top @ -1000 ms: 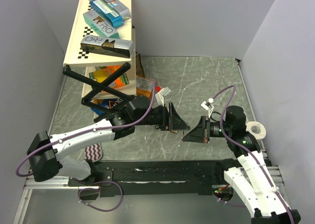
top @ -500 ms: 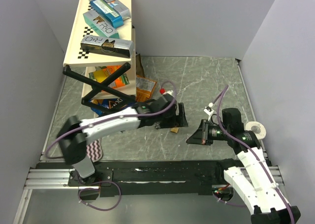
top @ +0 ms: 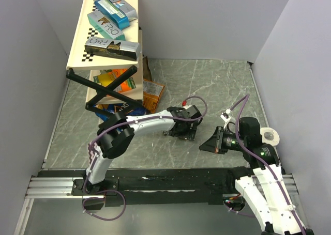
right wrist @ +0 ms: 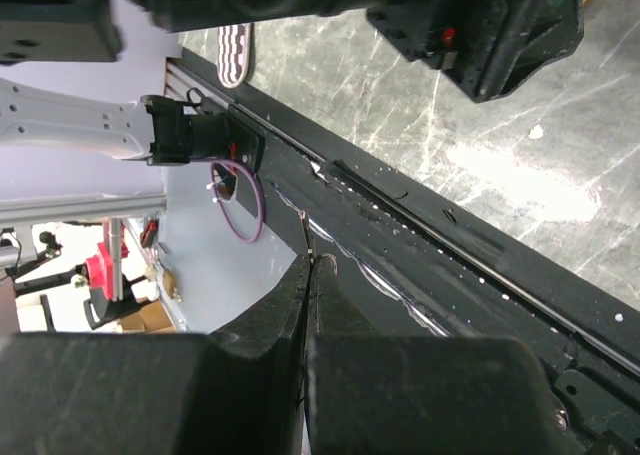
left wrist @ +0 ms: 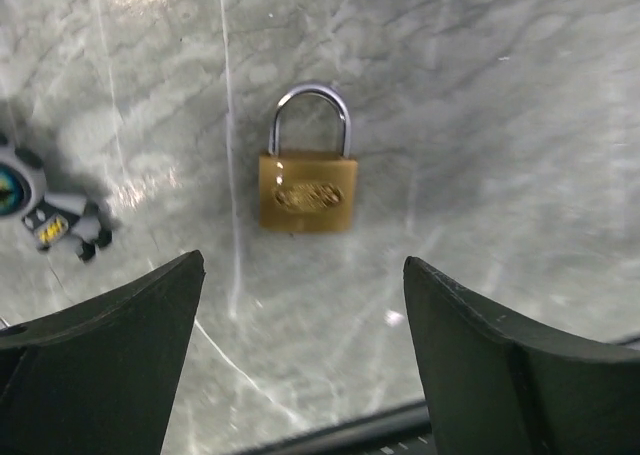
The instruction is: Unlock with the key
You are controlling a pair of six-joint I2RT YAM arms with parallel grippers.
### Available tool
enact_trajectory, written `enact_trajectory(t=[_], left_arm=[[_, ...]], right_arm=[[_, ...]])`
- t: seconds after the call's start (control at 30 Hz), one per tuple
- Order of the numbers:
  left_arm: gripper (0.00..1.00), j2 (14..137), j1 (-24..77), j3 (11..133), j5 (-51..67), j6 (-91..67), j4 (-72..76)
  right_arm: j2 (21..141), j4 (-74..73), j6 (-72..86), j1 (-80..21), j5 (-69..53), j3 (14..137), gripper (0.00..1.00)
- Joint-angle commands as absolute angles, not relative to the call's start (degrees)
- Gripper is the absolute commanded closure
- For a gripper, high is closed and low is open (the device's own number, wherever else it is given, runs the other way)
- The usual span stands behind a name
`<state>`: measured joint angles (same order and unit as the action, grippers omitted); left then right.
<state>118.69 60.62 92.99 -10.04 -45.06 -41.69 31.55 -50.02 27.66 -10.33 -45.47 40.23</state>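
Where the key (right wrist: 307,237) sits: seemingly the thin dark sliver pinched edge-on between the right gripper's (top: 203,145) tips.
Right fingers: pressed together on that sliver.
Left gripper (left wrist: 302,265): fingers spread wide, holding nothing, hovering over the padlock.
Padlock (left wrist: 305,193): brass, lying flat on the marble table (left wrist: 500,125).
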Motion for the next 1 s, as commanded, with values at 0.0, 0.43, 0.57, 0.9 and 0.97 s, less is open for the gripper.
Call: enact_trajectory(t=[0.0, 0.43, 0.57, 0.9, 0.97], left_arm=[[0.15, 120.9, 60.9, 95.2, -11.9, -37.8, -42.6], [0.25, 127.5, 60.8, 99.4, -12.3, -32.0, -43.0], [0.28, 127.8, 60.8, 99.1, -12.3, -33.1, -44.0], [0.45, 131.2, 60.8, 102.0, -12.4, -35.2, -46.7], [0.51, 131.0, 60.8, 101.3, -11.3, -36.2, -46.9]], right_arm=[[30.0, -51.6, 29.0, -9.9, -44.7, 42.6, 1.0], [30.1, -50.9, 29.3, -9.8, -45.8, 42.3, 1.0], [30.6, -50.8, 28.9, -9.9, -45.8, 42.5, 1.0], [31.8, -50.0, 28.3, -9.8, -45.9, 42.7, 1.0], [32.1, -50.0, 28.1, -9.8, -45.9, 42.9, 1.0]])
